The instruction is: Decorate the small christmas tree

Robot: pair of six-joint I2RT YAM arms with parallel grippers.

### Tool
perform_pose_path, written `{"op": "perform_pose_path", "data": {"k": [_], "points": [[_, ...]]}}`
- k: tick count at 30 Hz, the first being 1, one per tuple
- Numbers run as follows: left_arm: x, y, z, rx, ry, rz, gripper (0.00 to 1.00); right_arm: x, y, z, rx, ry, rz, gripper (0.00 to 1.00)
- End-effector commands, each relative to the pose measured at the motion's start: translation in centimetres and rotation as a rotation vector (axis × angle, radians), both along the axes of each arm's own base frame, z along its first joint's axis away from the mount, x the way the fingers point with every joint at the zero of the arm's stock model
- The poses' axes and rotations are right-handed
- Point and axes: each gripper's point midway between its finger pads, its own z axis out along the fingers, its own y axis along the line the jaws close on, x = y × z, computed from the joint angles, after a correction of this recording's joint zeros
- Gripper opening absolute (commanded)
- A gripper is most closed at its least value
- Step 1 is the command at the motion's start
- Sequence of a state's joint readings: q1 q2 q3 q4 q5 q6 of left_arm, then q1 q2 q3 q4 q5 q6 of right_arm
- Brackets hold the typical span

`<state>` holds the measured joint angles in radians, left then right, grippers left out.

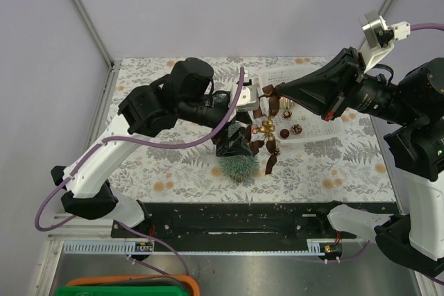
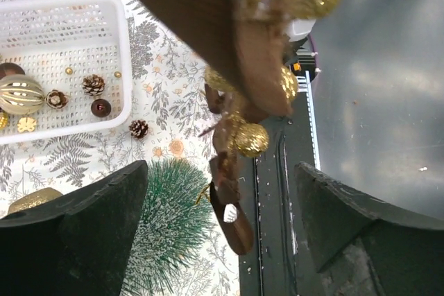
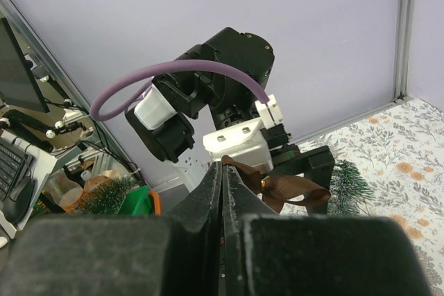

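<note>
The small christmas tree [image 1: 237, 167] shows as frosted green bristles near the table's front, just below my left gripper [image 1: 232, 142]. In the left wrist view the tree [image 2: 166, 230] lies against the left finger [image 2: 76, 233] and far from the right one, so my left gripper [image 2: 222, 237] stands open and holds nothing. My right gripper [image 1: 275, 92] is shut on a brown ribbon garland [image 1: 269, 129] with gold baubles that hangs down beside the tree. The right wrist view shows my right gripper [image 3: 223, 171] with its jaws pressed together on the ribbon [image 3: 295, 188]. The garland [image 2: 239, 136] dangles between my left fingers.
A white basket [image 1: 331, 135] at the back right holds pine cones, a gold bauble [image 2: 19, 93] and brown baubles. A loose pine cone [image 2: 139, 128] lies on the floral cloth. A black strip [image 1: 263, 216] runs along the near edge. A green and orange bin [image 1: 125, 286] sits below it.
</note>
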<state>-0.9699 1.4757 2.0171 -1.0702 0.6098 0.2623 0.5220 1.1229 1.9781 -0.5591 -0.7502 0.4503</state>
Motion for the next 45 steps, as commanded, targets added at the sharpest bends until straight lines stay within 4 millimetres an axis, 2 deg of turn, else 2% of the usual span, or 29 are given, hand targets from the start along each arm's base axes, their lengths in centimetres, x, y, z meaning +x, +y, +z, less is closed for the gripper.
{"op": "perform_pose_path", "data": {"k": [1,2,5,6,8,11,15,21,24,26,31,36,40,43,45], "points": [[1.6,-1.1,1.9,-0.059,-0.067,0.060,0.84,-0.6,-0.2,1.0,0.026,-0.052,0.005,0.00],[1.6,-1.1,2.0,-0.061,-0.072,0.060,0.75,-0.6,-0.3,0.9,0.025,-0.053,0.002,0.00],[1.9,-1.0,2.2,-0.063,-0.096,0.066,0.34,-0.8,-0.5,0.9,0.022,-0.061,-0.006,0.00],[2.0,-0.9,2.2,-0.061,-0.104,0.073,0.25,-0.8,-0.6,0.9,0.022,-0.063,-0.011,0.00],[2.3,-0.7,2.5,-0.062,-0.125,0.084,0.13,-0.8,-0.6,0.8,0.020,-0.067,-0.016,0.00],[2.4,-0.2,3.5,-0.076,-0.159,0.097,0.06,-0.8,-0.8,0.8,0.019,-0.071,-0.028,0.00],[2.3,0.5,5.2,-0.101,-0.212,0.099,0.02,-0.7,-1.0,0.4,0.012,-0.070,-0.046,0.00],[1.4,2.1,7.8,-0.141,-0.290,0.079,0.01,0.2,-1.5,-1.7,-0.021,-0.044,-0.111,0.00],[0.5,3.2,7.7,-0.126,-0.302,0.061,0.02,0.7,-1.9,-3.0,-0.044,-0.022,-0.153,0.00],[0.0,3.9,7.1,-0.106,-0.306,0.049,0.02,1.2,-2.1,-3.6,-0.057,-0.012,-0.184,0.00],[-0.6,5.3,3.5,-0.010,-0.281,0.030,0.02,3.5,-2.8,-4.8,-0.090,0.015,-0.300,0.00],[0.2,5.8,0.0,0.079,-0.270,0.064,0.01,5.0,-2.9,-5.5,-0.106,0.018,-0.351,0.00],[1.2,6.2,-2.3,0.136,-0.264,0.113,0.00,5.3,-3.2,-5.3,-0.109,0.007,-0.379,0.00],[1.6,6.3,-2.2,0.139,-0.279,0.139,0.00,5.6,-3.6,-5.6,-0.118,0.004,-0.407,0.00],[1.8,6.2,-1.1,0.114,-0.294,0.147,0.00,5.6,-3.6,-5.8,-0.121,0.009,-0.407,0.00]]}}
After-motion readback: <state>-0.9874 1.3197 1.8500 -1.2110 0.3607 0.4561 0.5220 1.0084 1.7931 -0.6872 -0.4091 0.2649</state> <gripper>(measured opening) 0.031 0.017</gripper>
